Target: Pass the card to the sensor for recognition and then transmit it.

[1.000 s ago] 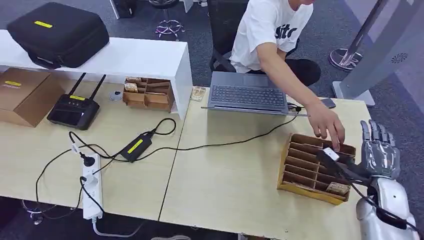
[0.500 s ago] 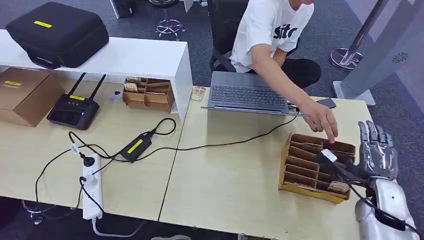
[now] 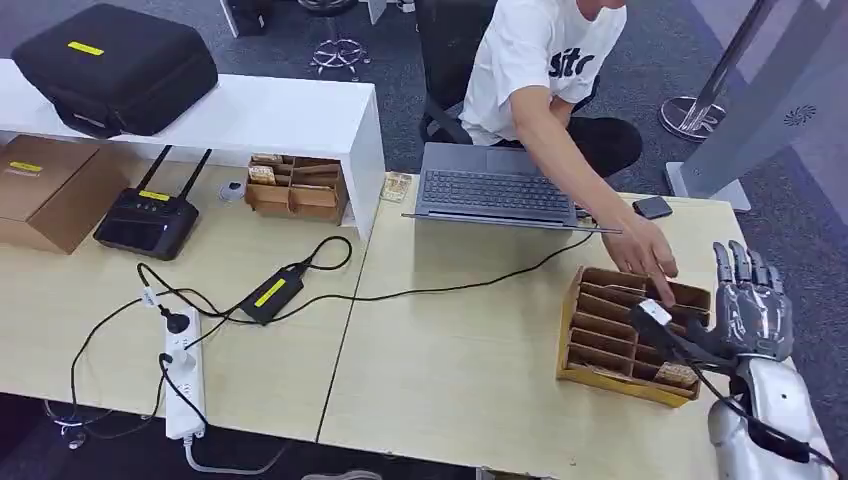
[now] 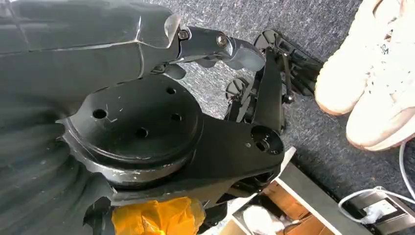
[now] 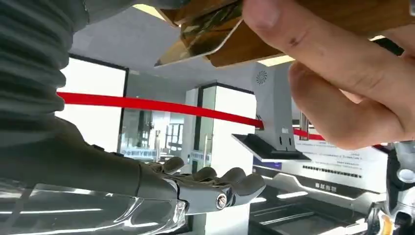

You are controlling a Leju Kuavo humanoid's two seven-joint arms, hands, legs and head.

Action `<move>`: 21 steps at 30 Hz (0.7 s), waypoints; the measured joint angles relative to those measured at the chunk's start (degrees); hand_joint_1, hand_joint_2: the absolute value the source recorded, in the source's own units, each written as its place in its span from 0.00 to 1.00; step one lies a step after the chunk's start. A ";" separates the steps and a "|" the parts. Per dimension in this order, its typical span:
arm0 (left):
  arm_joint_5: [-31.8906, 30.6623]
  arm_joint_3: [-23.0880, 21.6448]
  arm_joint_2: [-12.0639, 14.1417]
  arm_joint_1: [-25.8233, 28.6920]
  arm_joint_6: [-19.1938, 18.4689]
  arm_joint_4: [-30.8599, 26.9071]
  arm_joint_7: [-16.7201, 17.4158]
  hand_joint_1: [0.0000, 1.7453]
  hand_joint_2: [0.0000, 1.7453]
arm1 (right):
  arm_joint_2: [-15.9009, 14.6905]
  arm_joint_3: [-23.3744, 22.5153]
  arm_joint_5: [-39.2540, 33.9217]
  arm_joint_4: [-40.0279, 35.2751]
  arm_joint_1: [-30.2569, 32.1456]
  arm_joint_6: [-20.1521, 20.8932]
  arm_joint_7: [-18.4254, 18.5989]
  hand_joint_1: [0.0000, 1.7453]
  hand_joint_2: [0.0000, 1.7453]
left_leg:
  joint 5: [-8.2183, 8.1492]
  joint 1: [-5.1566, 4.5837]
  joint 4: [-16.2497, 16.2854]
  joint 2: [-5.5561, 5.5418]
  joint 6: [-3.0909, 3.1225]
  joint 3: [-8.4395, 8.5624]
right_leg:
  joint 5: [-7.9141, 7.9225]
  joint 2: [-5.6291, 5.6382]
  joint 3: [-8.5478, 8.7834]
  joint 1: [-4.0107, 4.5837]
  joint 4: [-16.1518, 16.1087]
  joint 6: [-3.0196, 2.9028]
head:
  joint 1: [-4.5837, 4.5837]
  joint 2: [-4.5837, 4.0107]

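Card (image 5: 205,34), glossy and gold, shows in the right wrist view beside the person's fingers (image 5: 337,73), against the wooden tray; the right hand's fingers (image 5: 215,183) lie loosely spread, holding nothing. In the head view, the right hand (image 3: 750,305) stands upright beside the slotted tray (image 3: 610,340), slightly farther left than before, and the person's hand (image 3: 650,250) reaches down over the tray. For the left hand, I cannot tell.
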 joint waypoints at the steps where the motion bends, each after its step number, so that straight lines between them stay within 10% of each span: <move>1: 0.00 0.00 0.00 0.00 -0.07 0.00 0.00 0.00 1.00 | 0.00 0.00 0.00 0.00 0.00 -0.07 -0.07 0.00 1.00 | 0.00 0.00 0.00 0.00 0.00 0.00 | 0.00 0.00 0.00 0.00 0.00 0.00 | 0.00 0.00; 21: 0.00 0.00 0.00 0.00 -0.20 0.00 0.00 0.00 1.00 | 0.00 0.46 -0.22 0.04 0.04 -0.68 -0.44 0.01 1.00 | 0.00 0.00 0.00 0.00 0.00 -0.02 | 0.00 0.00 -0.02 0.00 0.00 0.00 | 0.00 0.00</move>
